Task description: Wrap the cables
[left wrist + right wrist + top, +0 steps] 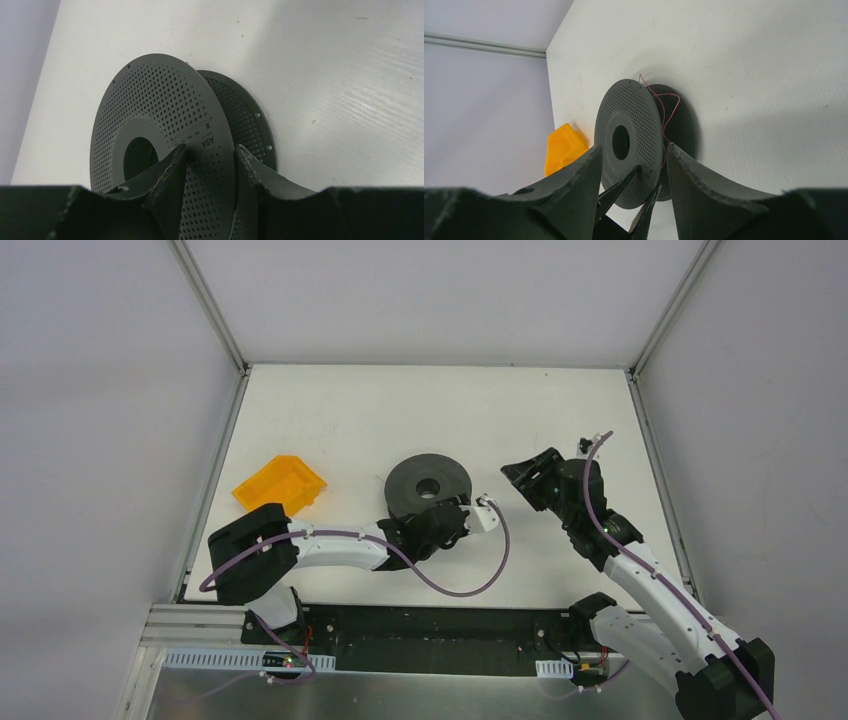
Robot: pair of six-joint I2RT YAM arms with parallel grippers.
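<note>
The dark grey two-flanged spool [405, 480] lies flat at the table's middle. My left gripper [462, 512] is around its near-right edge. In the left wrist view its fingers straddle the perforated upper flange [165, 105], one on the top face and one under the rim, but my left gripper [210, 147] is not yet shut on it. The thin reddish-brown wire [671, 107] loops loosely between the flanges of the spool [636, 115]. It is too fine to see in the top view. My right gripper [518, 475] hovers right of the spool. In its own view my right gripper [633, 146] is open and empty.
An orange bin [280, 485] sits left of the spool; it also shows in the right wrist view [561, 147]. A purple arm cable [480, 580] sags in a loop onto the table in front of the spool. Enclosure walls border the table.
</note>
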